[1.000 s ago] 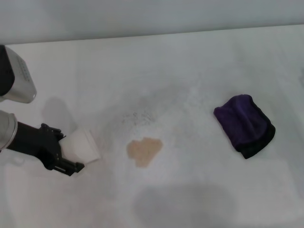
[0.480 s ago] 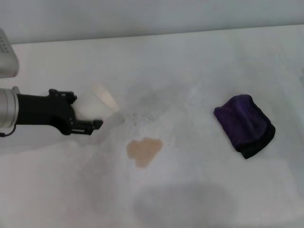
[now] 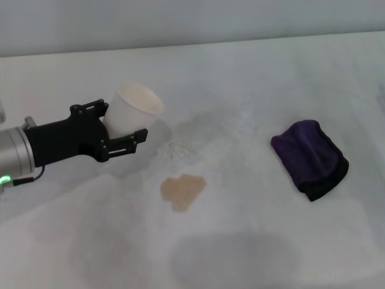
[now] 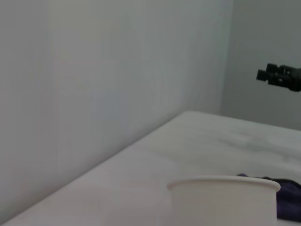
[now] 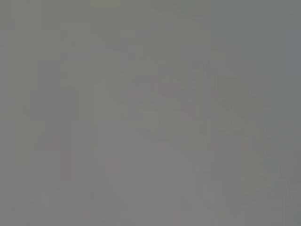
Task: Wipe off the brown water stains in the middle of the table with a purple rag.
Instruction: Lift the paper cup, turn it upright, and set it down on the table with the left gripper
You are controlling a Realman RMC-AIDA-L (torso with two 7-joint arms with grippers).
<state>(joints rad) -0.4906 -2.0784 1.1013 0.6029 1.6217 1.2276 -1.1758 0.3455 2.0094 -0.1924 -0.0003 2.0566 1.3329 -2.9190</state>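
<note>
The brown water stains lie as one tan blotch in the middle of the white table. The purple rag lies bundled to the right of the blotch, untouched; it also shows in the left wrist view. My left gripper is shut on a small white cup and holds it tilted above the table, to the back left of the blotch. The cup's rim shows in the left wrist view. A dark gripper, apparently my right one, hangs in the air far off in the left wrist view.
Faint grey speckles lie just behind the blotch. The table's back edge meets a plain wall. The right wrist view shows only flat grey.
My left gripper has lifted the cup from the table's left front and carried it up and rightward toward the middle. The cup went from tilted to more upright.
</note>
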